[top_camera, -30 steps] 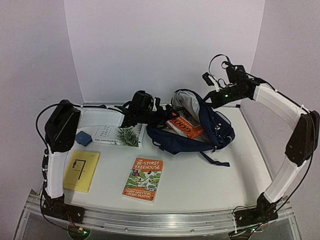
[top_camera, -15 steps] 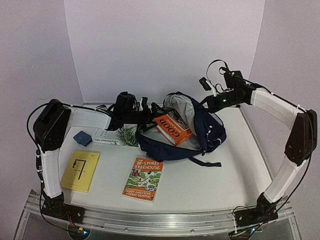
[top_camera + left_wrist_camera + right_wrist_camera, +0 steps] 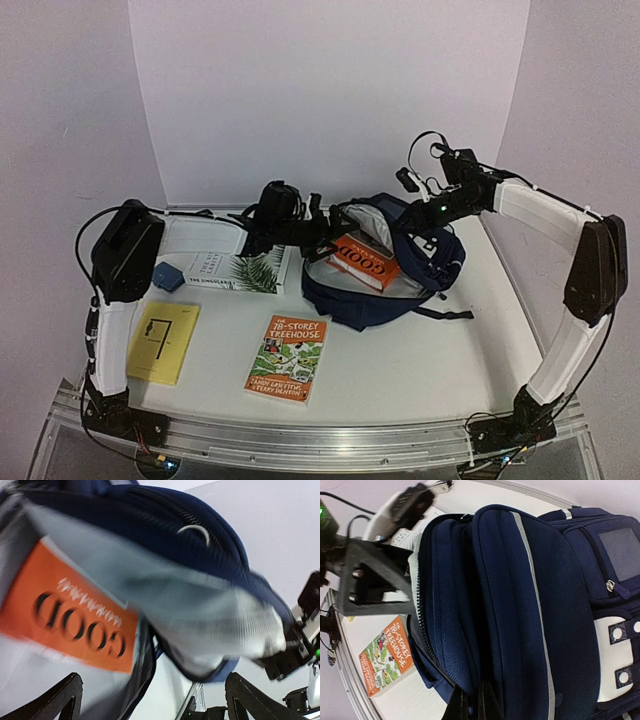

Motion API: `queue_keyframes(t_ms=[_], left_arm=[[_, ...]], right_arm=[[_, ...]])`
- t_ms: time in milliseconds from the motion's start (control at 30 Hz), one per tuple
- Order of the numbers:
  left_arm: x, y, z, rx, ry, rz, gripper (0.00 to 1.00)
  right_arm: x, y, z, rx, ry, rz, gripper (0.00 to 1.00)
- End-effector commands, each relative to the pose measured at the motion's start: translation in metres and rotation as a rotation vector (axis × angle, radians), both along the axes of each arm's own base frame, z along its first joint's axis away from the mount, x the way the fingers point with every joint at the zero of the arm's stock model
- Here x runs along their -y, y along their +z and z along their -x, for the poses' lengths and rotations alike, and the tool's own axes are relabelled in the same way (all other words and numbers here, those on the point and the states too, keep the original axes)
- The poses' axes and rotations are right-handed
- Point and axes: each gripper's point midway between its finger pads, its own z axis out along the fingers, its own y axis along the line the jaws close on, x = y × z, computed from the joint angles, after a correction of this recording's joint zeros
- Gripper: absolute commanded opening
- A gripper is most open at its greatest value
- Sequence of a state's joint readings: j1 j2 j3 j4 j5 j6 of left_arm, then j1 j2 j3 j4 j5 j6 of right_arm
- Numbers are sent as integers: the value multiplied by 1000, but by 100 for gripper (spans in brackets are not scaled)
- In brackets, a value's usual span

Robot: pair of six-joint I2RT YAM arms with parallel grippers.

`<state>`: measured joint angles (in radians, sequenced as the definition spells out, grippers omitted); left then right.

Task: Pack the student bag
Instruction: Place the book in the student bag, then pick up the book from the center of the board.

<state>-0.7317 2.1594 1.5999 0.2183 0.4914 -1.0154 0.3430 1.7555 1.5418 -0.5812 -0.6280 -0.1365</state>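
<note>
- The student bag (image 3: 372,310) lies at the back centre of the table (image 3: 430,370), its mouth facing the left arm. An orange book (image 3: 366,262) printed "GOOD" sits in its grey-lined opening.
- The right gripper (image 3: 472,706) is clenched on the bag's upper rim. The left gripper (image 3: 150,700) is spread wide and empty just before the mouth.
- Nearer the arms lies a paperback (image 3: 287,357) titled "The 78-Storey Treehouse".

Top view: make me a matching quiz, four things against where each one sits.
Things: 1 orange book; 2 yellow book; 3 Treehouse book; 4 blue box.
Places: A front left, lying flat; B in the open mouth of the student bag; C beside the left end of the white book; D front centre, lying flat.
Pairs: 1-B, 2-A, 3-D, 4-C.
</note>
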Motion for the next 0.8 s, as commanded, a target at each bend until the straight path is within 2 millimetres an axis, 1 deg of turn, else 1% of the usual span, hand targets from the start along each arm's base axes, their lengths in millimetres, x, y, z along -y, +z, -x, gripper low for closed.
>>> queue_keyframes(t_ms=[0, 67, 100, 133, 167, 233, 267, 300, 333, 400, 433, 500, 567, 633, 700, 767], left_arm=[[-59, 26, 0, 43, 109, -68, 100], [-91, 18, -1, 17, 156, -97, 100], [-106, 16, -1, 4, 179, -105, 100], [-127, 13, -6, -15, 217, -114, 100], [-147, 10, -12, -29, 255, -120, 100], [-183, 4, -19, -49, 314, -146, 100], [-202, -1, -23, -61, 341, -174, 100], [-218, -4, -26, -66, 366, -194, 100], [-232, -10, -26, -82, 383, -215, 100], [-262, -17, -28, -104, 427, -240, 100], [-279, -19, -31, -111, 452, -242, 100], [-308, -22, -33, -120, 495, -255, 100], [-332, -25, -35, -117, 536, -282, 100], [-353, -29, -37, -125, 570, -321, 100], [-368, -35, -38, -140, 592, -338, 100], [-382, -40, -40, -148, 612, -343, 100]], right_arm=[[49, 12, -21, 97, -126, 87, 0], [60, 14, -23, 106, -138, 103, 0], [62, 12, -22, 102, -130, 114, 0], [61, 10, -18, 92, -109, 116, 0], [57, 7, -14, 67, -84, 101, 6], [49, -3, -5, 3, -46, 90, 30], [46, -9, -2, -22, -29, 94, 40], [42, -14, 2, -41, -14, 100, 45], [39, -17, 5, -49, -5, 105, 54], [31, -17, 9, -54, 8, 101, 66], [26, -15, 11, -55, 15, 94, 70], [12, -11, 14, -55, 32, 81, 75], [-4, -8, 16, -48, 47, 72, 77], [-20, -4, 13, -42, 46, 51, 78], [-40, -1, 9, -43, 46, 15, 78], [-59, -3, 7, -65, 55, -19, 78]])
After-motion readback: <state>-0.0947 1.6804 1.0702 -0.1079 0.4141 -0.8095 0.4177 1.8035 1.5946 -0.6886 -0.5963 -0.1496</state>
